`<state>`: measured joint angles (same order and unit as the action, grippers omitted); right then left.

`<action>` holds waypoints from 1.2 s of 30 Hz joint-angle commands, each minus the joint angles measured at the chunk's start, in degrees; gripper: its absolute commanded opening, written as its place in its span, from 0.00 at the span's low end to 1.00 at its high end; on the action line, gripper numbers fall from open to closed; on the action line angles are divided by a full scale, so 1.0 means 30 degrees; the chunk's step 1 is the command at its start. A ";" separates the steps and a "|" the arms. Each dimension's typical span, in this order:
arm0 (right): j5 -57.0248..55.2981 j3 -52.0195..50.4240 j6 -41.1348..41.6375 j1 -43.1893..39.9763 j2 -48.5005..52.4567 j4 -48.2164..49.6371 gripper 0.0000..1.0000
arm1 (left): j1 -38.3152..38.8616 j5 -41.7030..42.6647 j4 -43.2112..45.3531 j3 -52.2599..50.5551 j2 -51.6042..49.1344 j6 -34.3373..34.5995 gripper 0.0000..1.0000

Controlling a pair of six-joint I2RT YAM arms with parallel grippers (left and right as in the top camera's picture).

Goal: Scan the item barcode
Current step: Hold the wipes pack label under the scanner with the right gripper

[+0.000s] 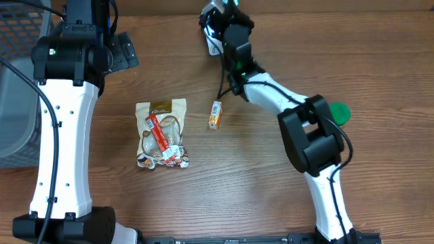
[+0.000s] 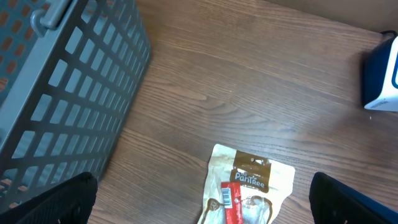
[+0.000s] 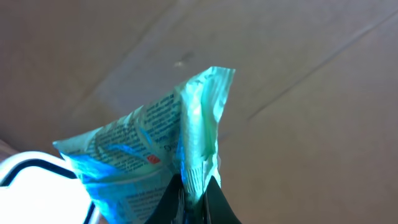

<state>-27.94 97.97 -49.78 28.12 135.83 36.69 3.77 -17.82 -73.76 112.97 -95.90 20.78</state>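
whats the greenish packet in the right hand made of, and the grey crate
Greenish printed packet: thin glossy plastic film, likely; it creases and light glows through it. Grey lattice crate: apparently moulded matte plastic, with uniform square holes.

packet (image 3: 149,149) lettering too blurry; basket (image 1: 13,74) half off-frame

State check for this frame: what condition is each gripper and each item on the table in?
Left gripper: open, empty.
Right gripper: shut on the green packet, pinching its edge.
Snack bag: lying flat on the table, untouched.
Orange box: lying on the table, untouched.
Basket: upright at the table's edge, contents unclear.
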 commanded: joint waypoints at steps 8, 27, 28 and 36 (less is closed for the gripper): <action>-0.0612 0.0335 -0.0510 -0.0066 0.1093 0.2506 0.04 | 0.0124 -0.0189 0.0022 0.0160 0.0131 -0.0219 1.00; -0.0539 0.0335 -0.0845 -0.0240 0.2353 0.2732 0.04 | 0.0124 -0.0189 0.0022 0.0160 0.0131 -0.0219 1.00; -0.0539 0.0335 -0.1107 -0.0175 0.2353 0.2630 0.04 | 0.0124 -0.0189 0.0022 0.0160 0.0131 -0.0219 1.00; -0.0962 0.0335 -0.1588 0.0627 0.2346 0.2310 0.04 | 0.0124 -0.0189 0.0022 0.0160 0.0131 -0.0219 1.00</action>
<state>-29.58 98.00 -54.17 28.51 142.69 43.66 3.77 -17.82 -73.76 112.97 -95.90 20.78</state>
